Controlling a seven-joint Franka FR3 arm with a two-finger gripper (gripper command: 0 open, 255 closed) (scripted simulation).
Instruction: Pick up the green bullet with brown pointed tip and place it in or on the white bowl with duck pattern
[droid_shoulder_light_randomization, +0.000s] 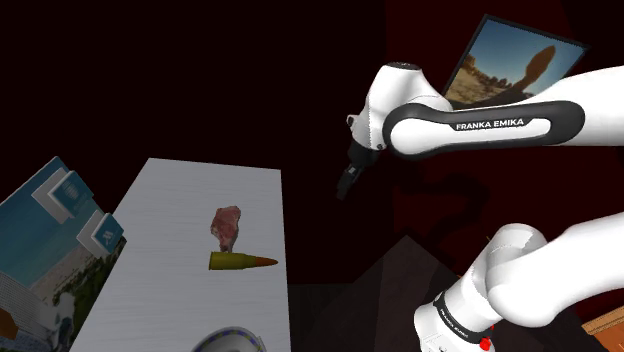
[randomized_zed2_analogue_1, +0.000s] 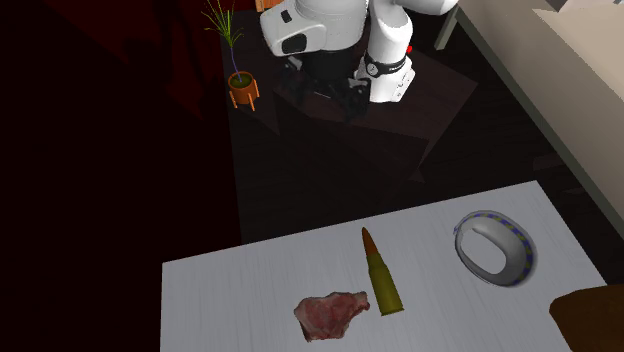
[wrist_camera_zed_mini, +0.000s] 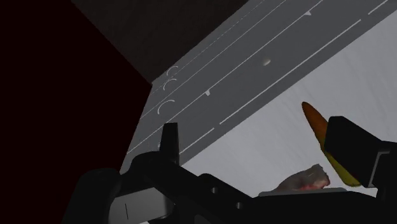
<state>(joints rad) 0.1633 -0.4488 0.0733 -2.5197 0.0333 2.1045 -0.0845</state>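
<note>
The bullet has an olive-green body and an orange-brown pointed tip, and it lies flat on the pale grey table. In the second exterior view the bullet has the white bowl, blue marks around its rim, a short way to its right. The bowl also peeks in at the shoulder view's lower edge. My gripper hangs in the air off the table's edge, well away from the bullet. It is open with nothing between its fingers. The bullet is partly hidden behind one finger.
A reddish lump like raw meat lies beside the bullet's blunt end. A potted plant stands near the robot's stand. Framed pictures lean beside the table. A brown object sits at the table's corner.
</note>
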